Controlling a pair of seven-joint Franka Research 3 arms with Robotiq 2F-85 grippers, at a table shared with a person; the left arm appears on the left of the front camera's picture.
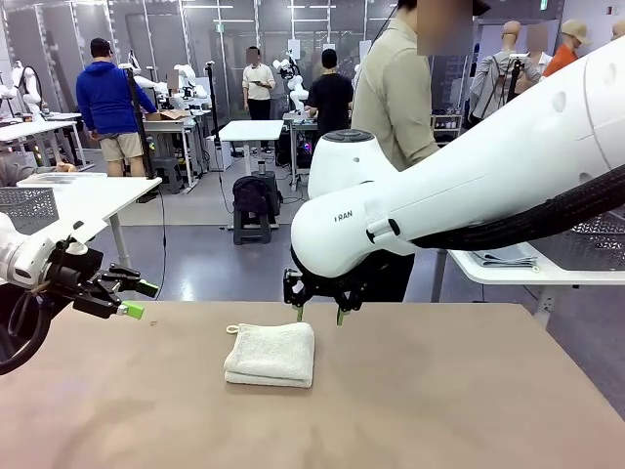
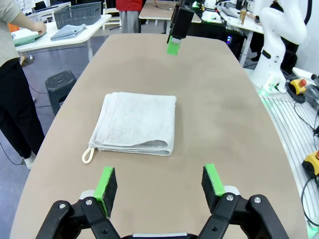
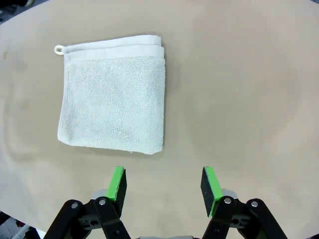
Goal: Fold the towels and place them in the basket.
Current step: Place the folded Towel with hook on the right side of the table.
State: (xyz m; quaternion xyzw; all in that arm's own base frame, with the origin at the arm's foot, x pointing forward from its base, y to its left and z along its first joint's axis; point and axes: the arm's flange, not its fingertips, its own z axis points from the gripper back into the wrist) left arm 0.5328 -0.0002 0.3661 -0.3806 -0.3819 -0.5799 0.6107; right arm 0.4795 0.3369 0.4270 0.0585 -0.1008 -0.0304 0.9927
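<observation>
Left gripper, right gripper over tan table; crowded lab beyond.

Left pincer open, pointing sideways, right pincer open, pointing down, both empty

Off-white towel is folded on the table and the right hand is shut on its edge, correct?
No. The off-white towel lies folded on the table, but the right hand is open and clear of it, holding nothing; the right wrist view shows this.
</observation>
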